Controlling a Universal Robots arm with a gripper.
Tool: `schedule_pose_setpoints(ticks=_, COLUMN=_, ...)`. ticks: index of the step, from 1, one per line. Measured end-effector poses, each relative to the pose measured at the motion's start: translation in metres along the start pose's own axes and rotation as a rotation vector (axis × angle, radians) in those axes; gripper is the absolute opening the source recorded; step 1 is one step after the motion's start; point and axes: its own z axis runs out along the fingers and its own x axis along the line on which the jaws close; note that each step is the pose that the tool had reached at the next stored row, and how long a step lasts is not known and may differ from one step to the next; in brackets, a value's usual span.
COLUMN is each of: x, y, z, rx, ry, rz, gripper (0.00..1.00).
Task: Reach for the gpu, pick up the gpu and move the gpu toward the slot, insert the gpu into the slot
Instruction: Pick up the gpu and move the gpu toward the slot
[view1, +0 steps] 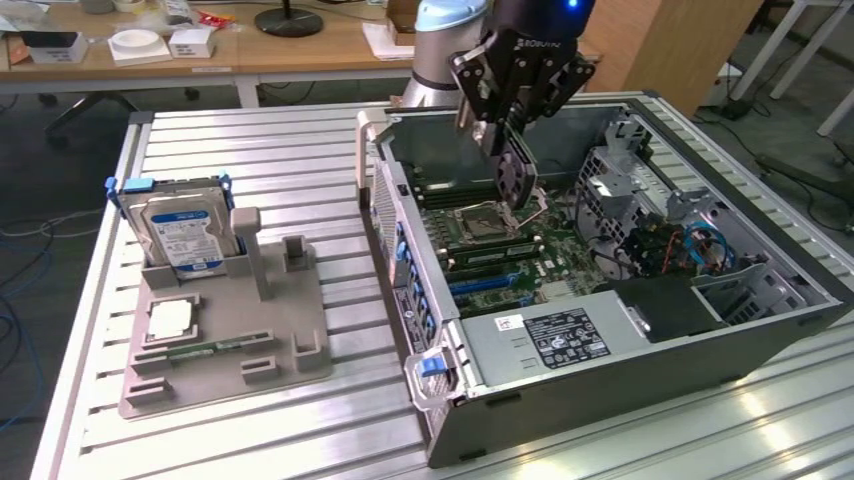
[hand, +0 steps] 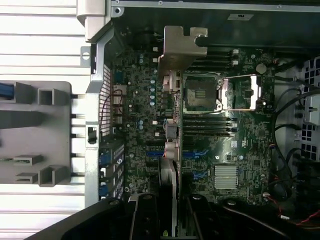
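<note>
The black gripper (view1: 513, 132) holds the thin, dark, rectangular gpu (view1: 518, 180) upright, jaws clamped on its upper edge, above the green motherboard (view1: 534, 250) inside the open grey computer case (view1: 747, 330). The long blue plastic slot (view1: 483, 284) is unoccupied.

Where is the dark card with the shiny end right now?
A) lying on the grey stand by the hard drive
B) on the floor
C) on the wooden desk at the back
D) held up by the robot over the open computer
D: the gpu hangs edge-down, clamped in the jaws of the gripper, above the motherboard inside the open computer case.
</note>
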Motion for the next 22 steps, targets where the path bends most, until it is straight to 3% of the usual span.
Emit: schedule_pose_setpoints(ticks=22, x=-0.017, y=0.0001, z=-0.0001, rx=0.0000, ry=0.0000, rz=0.000, gripper=0.26)
